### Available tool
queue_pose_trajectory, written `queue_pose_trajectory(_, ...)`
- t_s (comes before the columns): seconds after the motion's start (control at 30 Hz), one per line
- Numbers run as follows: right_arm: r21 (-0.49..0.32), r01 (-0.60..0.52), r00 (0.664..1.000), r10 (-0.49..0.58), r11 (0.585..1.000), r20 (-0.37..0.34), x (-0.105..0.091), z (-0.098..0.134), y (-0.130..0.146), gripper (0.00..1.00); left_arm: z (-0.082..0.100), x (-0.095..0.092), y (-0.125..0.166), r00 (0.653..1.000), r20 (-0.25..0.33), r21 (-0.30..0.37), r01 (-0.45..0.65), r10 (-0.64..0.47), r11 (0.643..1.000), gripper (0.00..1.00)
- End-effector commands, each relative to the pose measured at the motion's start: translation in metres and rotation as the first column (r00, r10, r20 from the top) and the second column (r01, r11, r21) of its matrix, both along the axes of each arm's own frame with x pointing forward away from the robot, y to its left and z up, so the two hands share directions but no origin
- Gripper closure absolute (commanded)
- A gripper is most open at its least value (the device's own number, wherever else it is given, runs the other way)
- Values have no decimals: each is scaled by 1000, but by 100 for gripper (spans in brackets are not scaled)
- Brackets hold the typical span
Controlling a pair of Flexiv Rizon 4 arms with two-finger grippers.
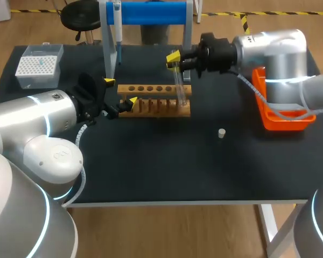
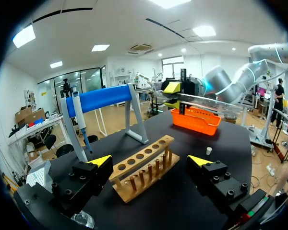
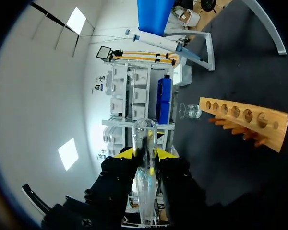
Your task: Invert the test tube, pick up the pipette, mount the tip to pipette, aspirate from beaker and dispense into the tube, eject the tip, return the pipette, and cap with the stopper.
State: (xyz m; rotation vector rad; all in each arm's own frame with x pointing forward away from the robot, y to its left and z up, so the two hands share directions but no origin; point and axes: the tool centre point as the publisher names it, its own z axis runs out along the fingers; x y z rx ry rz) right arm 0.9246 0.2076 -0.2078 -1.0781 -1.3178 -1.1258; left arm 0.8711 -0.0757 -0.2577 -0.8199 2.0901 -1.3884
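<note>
Clamping the test tube (image 1: 178, 86) from two sides in the right gripper (image 1: 174, 59), yellow tips closed on the glass near its back end. Held out from those tips with the long axis close to level, free end toward the front, high above the right end of the wooden rack (image 1: 151, 107). Not seated in the end hole but well above it. Viewed along the fingers from the right wrist, looks rounded at the far end.

Judged as the turning-over step: calls for a swing from level to upright before any descent into that end hole, or else a risk of catching the hole's rim.

Standing released at the rack's other end, the left gripper (image 1: 120, 91), fingers spread wide to either side of the wood, apparently touching nothing.

Further out: stopper (image 1: 221, 133) lying alone toward the front right of the table (image 1: 151, 172), well apart from the rack. Pipette (image 1: 117, 24) hanging on the blue-barred stand (image 1: 151, 12) at the back edge, nearer the left arm.
</note>
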Motion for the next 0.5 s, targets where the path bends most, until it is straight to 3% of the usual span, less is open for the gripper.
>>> queue_pose_trajectory(0.03, 7, -5, 1000, 5, 1000, -15, -1, -2, 0, 100, 0, 1, 1, 1000, -1, -3, 5, -5, 1000, 0)
queue_pose_trajectory(0.5, 35, -8, 998, 10, 999, -64, -1, -3, -1, 100, 0, 1, 1, 1000, -1, -3, 5, -5, 1000, 0)
